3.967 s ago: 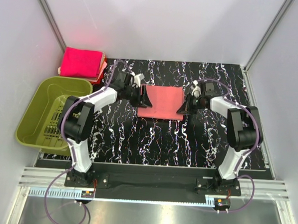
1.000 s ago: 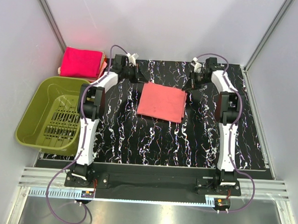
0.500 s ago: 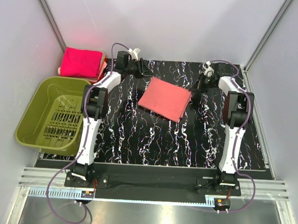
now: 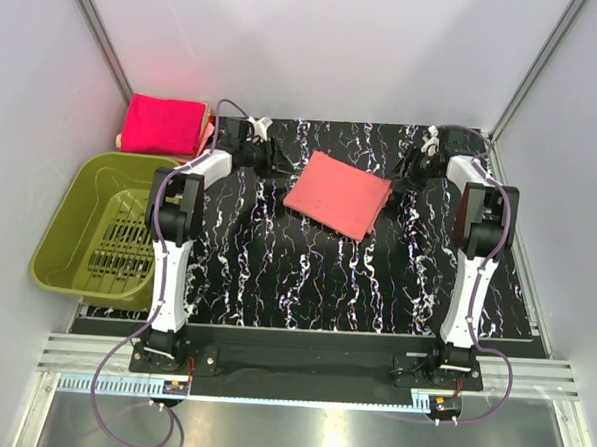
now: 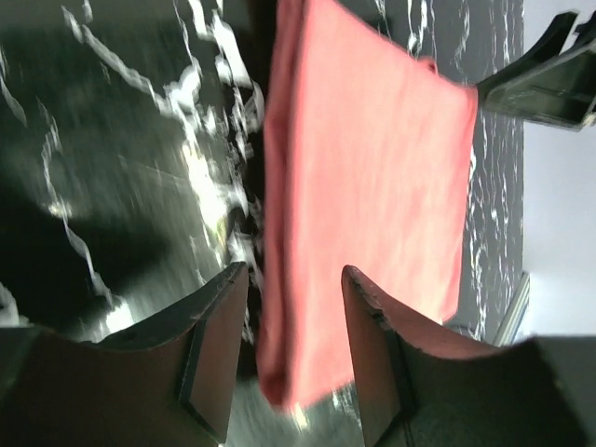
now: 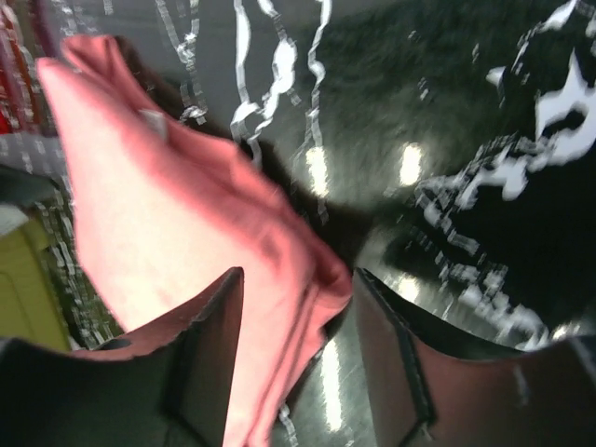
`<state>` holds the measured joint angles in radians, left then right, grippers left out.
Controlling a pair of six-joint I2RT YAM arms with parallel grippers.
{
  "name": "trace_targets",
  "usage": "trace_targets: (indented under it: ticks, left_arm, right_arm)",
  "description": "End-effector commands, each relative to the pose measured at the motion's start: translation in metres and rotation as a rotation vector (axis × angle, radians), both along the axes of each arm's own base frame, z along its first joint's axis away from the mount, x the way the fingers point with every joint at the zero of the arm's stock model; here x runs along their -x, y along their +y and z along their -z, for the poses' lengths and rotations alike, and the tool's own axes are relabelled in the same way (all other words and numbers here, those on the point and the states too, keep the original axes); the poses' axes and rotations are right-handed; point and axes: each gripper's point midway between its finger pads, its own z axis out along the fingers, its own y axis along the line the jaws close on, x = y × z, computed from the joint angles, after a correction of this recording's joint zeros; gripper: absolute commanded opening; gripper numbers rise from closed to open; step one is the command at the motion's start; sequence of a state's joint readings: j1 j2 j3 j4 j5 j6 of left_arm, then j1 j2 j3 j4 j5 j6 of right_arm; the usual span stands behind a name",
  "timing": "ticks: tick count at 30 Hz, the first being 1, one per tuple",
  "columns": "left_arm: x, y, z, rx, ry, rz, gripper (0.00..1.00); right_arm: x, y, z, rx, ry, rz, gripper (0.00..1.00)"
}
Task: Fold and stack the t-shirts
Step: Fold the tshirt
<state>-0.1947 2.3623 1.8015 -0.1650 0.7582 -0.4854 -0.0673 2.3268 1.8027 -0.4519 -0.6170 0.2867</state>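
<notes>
A salmon-coral t-shirt [image 4: 338, 194], folded into a flat rectangle, lies skewed on the black marbled table [image 4: 306, 274]. My left gripper [image 4: 278, 165] sits at its left corner and my right gripper [image 4: 400, 176] at its right corner. In the left wrist view the shirt [image 5: 372, 177] runs its folded edge between the left gripper [image 5: 293, 272], whose jaws stand apart with gaps on both sides. In the right wrist view a corner of the shirt [image 6: 177, 214] lies between the right gripper [image 6: 296, 275], also open. Bright magenta folded t-shirts [image 4: 163, 124] are stacked at the back left.
An olive-green plastic basket [image 4: 73, 234] stands off the table's left edge, below the magenta stack. White walls and metal frame posts close in the back and sides. The right gripper's finger [image 5: 549, 84] shows at the far corner in the left wrist view.
The right gripper went from shut to part open, and the left stayed part open. The shirt shifted right and turned clockwise, now lying skewed. Both wrists drew slightly outward.
</notes>
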Motion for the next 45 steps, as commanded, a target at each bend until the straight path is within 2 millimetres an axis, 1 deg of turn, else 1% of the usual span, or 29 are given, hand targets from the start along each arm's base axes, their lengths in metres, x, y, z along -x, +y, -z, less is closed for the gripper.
trace_targets:
  ticks: [1, 3, 4, 6, 7, 9, 10, 11, 13, 15, 16, 17, 18, 19, 20, 21, 22, 24, 25, 26, 27, 28, 29, 30, 31, 33, 37, 40, 45]
  left_arm:
    - [0.010, 0.005, -0.037, -0.031, -0.092, 0.003, 0.49]
    - [0.020, 0.003, -0.034, -0.040, -0.075, 0.014, 0.49]
    - [0.027, 0.004, -0.024, -0.055, -0.047, 0.010, 0.49]
    - [0.037, 0.004, -0.014, -0.065, 0.009, -0.003, 0.49]
    - [0.045, 0.005, -0.002, -0.080, 0.051, -0.013, 0.48]
    - [0.059, 0.002, 0.005, -0.086, 0.099, -0.012, 0.47]
    - [0.069, 0.004, 0.016, -0.104, 0.130, -0.018, 0.47]
    - [0.073, 0.002, 0.010, -0.109, 0.119, -0.015, 0.46]
    - [0.089, -0.007, 0.012, -0.125, 0.124, 0.009, 0.45]
    - [0.102, -0.019, 0.002, -0.125, 0.118, 0.026, 0.44]
    - [0.110, -0.019, 0.008, -0.142, 0.139, 0.018, 0.41]
    - [0.117, -0.023, -0.001, -0.142, 0.131, 0.021, 0.40]
    - [0.123, -0.025, -0.003, -0.146, 0.138, 0.015, 0.39]
    - [0.129, -0.020, 0.003, -0.177, 0.151, -0.009, 0.39]
    - [0.131, -0.018, -0.008, -0.183, 0.132, -0.026, 0.40]
    - [0.132, -0.015, -0.012, -0.190, 0.130, -0.048, 0.42]
    - [0.131, -0.007, -0.010, -0.226, 0.117, -0.087, 0.46]
    - [0.120, 0.003, -0.024, -0.240, 0.066, -0.122, 0.51]
    - [0.115, 0.006, -0.027, -0.234, 0.059, -0.123, 0.54]
    - [0.107, 0.016, -0.023, -0.229, 0.073, -0.134, 0.57]
    - [0.101, 0.013, -0.032, -0.189, 0.063, -0.101, 0.58]
    - [0.096, 0.014, -0.031, -0.169, 0.069, -0.093, 0.58]
    - [0.089, 0.018, -0.021, -0.162, 0.088, -0.094, 0.58]
    - [0.082, 0.014, -0.025, -0.141, 0.071, -0.080, 0.58]
    - [0.074, 0.011, -0.019, -0.130, 0.054, -0.077, 0.58]
    - [0.066, 0.003, -0.024, -0.088, 0.025, -0.055, 0.60]
    - [0.047, -0.006, -0.012, -0.045, 0.004, -0.055, 0.61]
    - [0.041, -0.016, -0.004, -0.020, 0.005, -0.063, 0.60]
    - [0.024, -0.016, 0.011, -0.036, -0.003, -0.136, 0.59]
  right_arm:
    - [0.003, 0.002, -0.048, -0.015, -0.074, 0.047, 0.59]
    - [0.007, 0.004, -0.054, -0.016, -0.092, 0.054, 0.61]
    - [0.015, 0.005, -0.049, -0.020, -0.077, 0.056, 0.61]
    - [0.019, 0.011, -0.042, -0.018, -0.069, 0.048, 0.61]
    - [0.021, 0.012, -0.037, -0.017, -0.060, 0.043, 0.61]
    - [0.025, 0.017, -0.022, -0.019, -0.029, 0.032, 0.61]
    - [0.025, 0.017, -0.017, -0.015, -0.020, 0.030, 0.60]
    - [0.026, 0.017, -0.009, -0.012, -0.005, 0.029, 0.60]
    - [0.027, 0.016, 0.000, -0.001, 0.004, 0.021, 0.59]
    - [0.026, 0.014, 0.005, 0.011, 0.000, 0.014, 0.58]
    - [0.025, 0.012, 0.008, 0.028, -0.005, 0.006, 0.57]
    - [0.025, 0.012, 0.009, 0.034, -0.009, 0.004, 0.57]
    - [0.023, 0.012, 0.009, 0.037, -0.014, -0.002, 0.57]
    - [0.022, 0.012, 0.011, 0.034, -0.014, -0.009, 0.56]
    - [0.023, 0.016, 0.010, 0.015, -0.016, -0.027, 0.55]
    - [0.017, 0.017, 0.004, 0.007, -0.039, -0.041, 0.52]
    - [0.016, 0.020, 0.008, -0.011, -0.035, -0.058, 0.45]
    - [0.007, 0.021, 0.005, -0.016, -0.059, -0.071, 0.35]
    - [0.005, 0.023, 0.010, -0.029, -0.051, -0.080, 0.30]
    - [0.004, 0.024, 0.010, -0.046, -0.043, -0.085, 0.20]
    - [-0.002, 0.024, 0.012, -0.049, -0.043, -0.087, 0.16]
    - [-0.003, 0.025, 0.014, -0.053, -0.034, -0.089, 0.12]
    - [-0.003, 0.027, 0.015, -0.066, -0.022, -0.098, 0.06]
    - [-0.007, 0.030, 0.018, -0.084, -0.023, -0.111, 0.03]
    - [-0.007, 0.033, 0.018, -0.109, -0.020, -0.125, 0.01]
    - [-0.011, 0.036, 0.016, -0.131, -0.012, -0.133, 0.00]
    - [-0.008, 0.044, 0.022, -0.179, 0.016, -0.153, 0.00]
    - [-0.005, 0.046, 0.024, -0.197, 0.031, -0.160, 0.00]
    - [-0.006, 0.046, 0.023, -0.198, 0.024, -0.170, 0.00]
